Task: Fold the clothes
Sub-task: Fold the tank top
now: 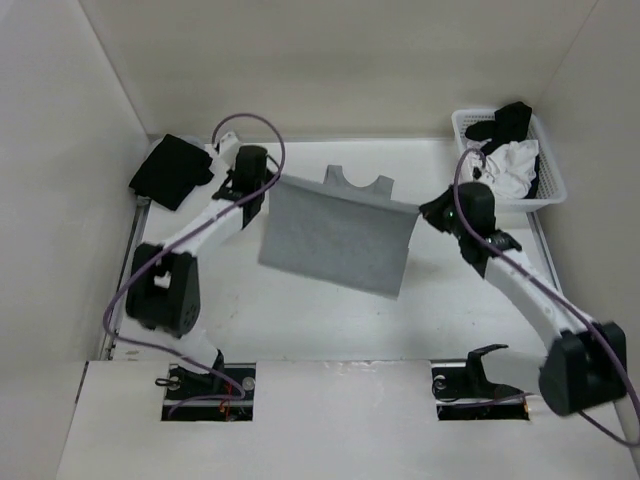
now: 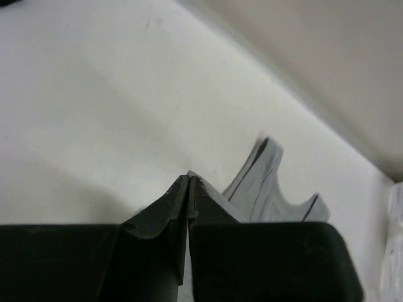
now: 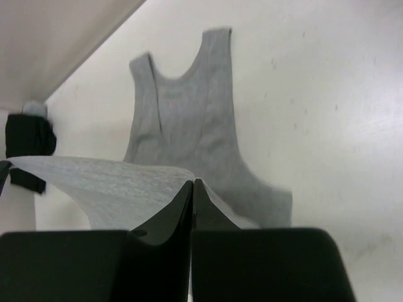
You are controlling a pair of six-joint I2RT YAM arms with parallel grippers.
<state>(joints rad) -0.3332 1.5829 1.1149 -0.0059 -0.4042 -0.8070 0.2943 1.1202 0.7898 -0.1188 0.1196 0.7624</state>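
Hanging outspread, grey clothes (image 1: 335,235), left pincer (image 2: 189,184) clamped on one corner, right pincer (image 3: 192,185) clamped on the other.

The grey garment (image 1: 335,240) is thin, soft knit cloth, matt, with a faint heathered fleck and stitched seams along its edges. The left gripper (image 2: 189,179) and right gripper (image 3: 192,182) have black fingers that look like moulded plastic, smooth with a dull sheen. The surface (image 1: 300,320) is white, smooth and matt, with a few faint scuffs. The basket (image 1: 548,195) is white plastic with a slotted wall. In it lie a white garment (image 1: 515,165) and dark cloth (image 1: 505,122), both matt. The black cloth bundle (image 1: 170,170) is matt too. The cables (image 1: 252,122) have a smooth purple sheath.
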